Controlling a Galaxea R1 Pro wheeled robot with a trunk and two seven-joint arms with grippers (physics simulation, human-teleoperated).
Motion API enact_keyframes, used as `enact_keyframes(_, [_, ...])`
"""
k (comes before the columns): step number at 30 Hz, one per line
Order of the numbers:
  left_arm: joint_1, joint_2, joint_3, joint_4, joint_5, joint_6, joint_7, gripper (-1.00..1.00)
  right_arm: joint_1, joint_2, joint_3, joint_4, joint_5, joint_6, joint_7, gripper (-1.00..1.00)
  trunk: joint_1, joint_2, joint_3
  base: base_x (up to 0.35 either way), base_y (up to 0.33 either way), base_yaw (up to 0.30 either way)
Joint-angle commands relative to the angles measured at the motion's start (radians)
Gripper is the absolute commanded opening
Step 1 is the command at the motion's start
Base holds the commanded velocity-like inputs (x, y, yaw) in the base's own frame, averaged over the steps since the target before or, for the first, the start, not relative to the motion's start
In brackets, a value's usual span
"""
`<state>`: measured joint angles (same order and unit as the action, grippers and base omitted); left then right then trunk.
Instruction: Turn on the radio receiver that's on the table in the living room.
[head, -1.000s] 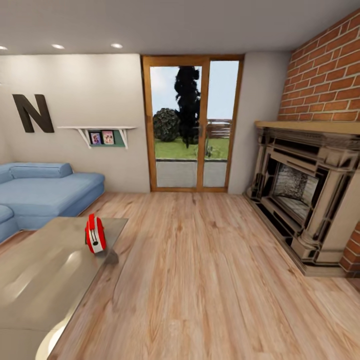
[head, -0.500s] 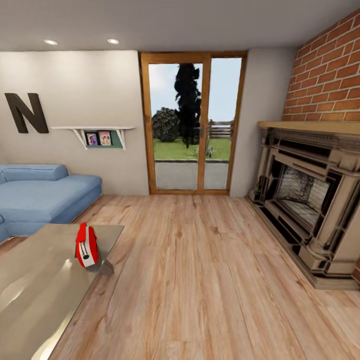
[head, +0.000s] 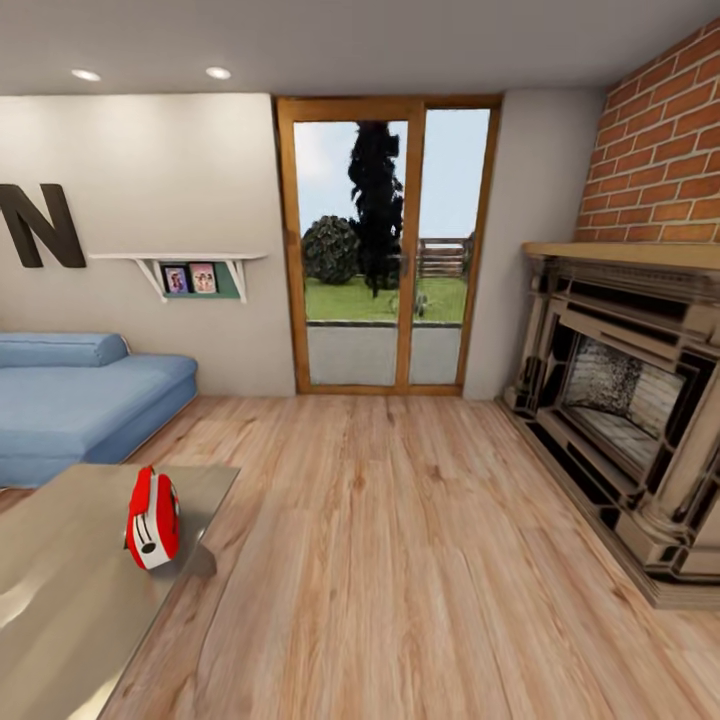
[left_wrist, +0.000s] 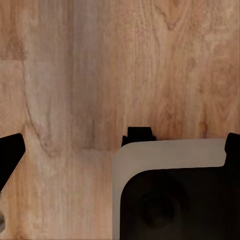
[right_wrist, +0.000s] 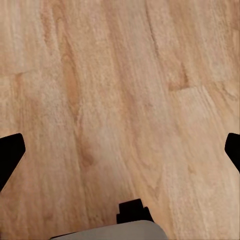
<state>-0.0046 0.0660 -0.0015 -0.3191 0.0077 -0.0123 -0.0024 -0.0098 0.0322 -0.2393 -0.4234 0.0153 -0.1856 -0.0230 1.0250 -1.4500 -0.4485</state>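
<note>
Here the radio receiver stands upright on the table, at 8 o'clock in the head view, near the far corner. Both wrist views face wood floor; the left gripper and right gripper have their fingers spread wide.

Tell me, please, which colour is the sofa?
The sofa is light blue; the head view shows it best.

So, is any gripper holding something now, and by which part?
Nothing is held. Both wrist views show wide-apart fingertips over bare floor; the radio stands alone on the table.
</note>
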Motion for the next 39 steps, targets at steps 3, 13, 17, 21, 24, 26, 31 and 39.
enact_keyframes(3, [0.000, 0.000, 0.000, 0.000, 0.000, 0.000, 0.000, 1.00, 0.000, 0.000, 0.000, 0.000, 0.000, 0.000, 0.000, 1.00, 0.000, 0.000, 0.000, 0.329, 0.000, 0.000])
enact_keyframes(13, [0.000, 0.000, 0.000, 0.000, 0.000, 0.000, 0.000, 1.00, 0.000, 0.000, 0.000, 0.000, 0.000, 0.000, 0.000, 1.00, 0.000, 0.000, 0.000, 0.329, -0.008, 0.000])
enact_keyframes(17, [0.000, 0.000, 0.000, 0.000, 0.000, 0.000, 0.000, 1.00, 0.000, 0.000, 0.000, 0.000, 0.000, 0.000, 0.000, 1.00, 0.000, 0.000, 0.000, 0.329, -0.072, 0.000])
enact_keyframes(21, [0.000, 0.000, 0.000, 0.000, 0.000, 0.000, 0.000, 1.00, 0.000, 0.000, 0.000, 0.000, 0.000, 0.000, 0.000, 1.00, 0.000, 0.000, 0.000, 0.329, -0.102, 0.000])
enact_keyframes(24, [0.000, 0.000, 0.000, 0.000, 0.000, 0.000, 0.000, 1.00, 0.000, 0.000, 0.000, 0.000, 0.000, 0.000, 0.000, 1.00, 0.000, 0.000, 0.000, 0.329, -0.112, 0.000])
enact_keyframes(26, [0.000, 0.000, 0.000, 0.000, 0.000, 0.000, 0.000, 1.00, 0.000, 0.000, 0.000, 0.000, 0.000, 0.000, 0.000, 1.00, 0.000, 0.000, 0.000, 0.329, -0.116, 0.000])
enact_keyframes(31, [0.000, 0.000, 0.000, 0.000, 0.000, 0.000, 0.000, 1.00, 0.000, 0.000, 0.000, 0.000, 0.000, 0.000, 0.000, 1.00, 0.000, 0.000, 0.000, 0.329, -0.118, 0.000])
enact_keyframes(39, [0.000, 0.000, 0.000, 0.000, 0.000, 0.000, 0.000, 1.00, 0.000, 0.000, 0.000, 0.000, 0.000, 0.000, 0.000, 1.00, 0.000, 0.000, 0.000, 0.329, -0.118, 0.000])
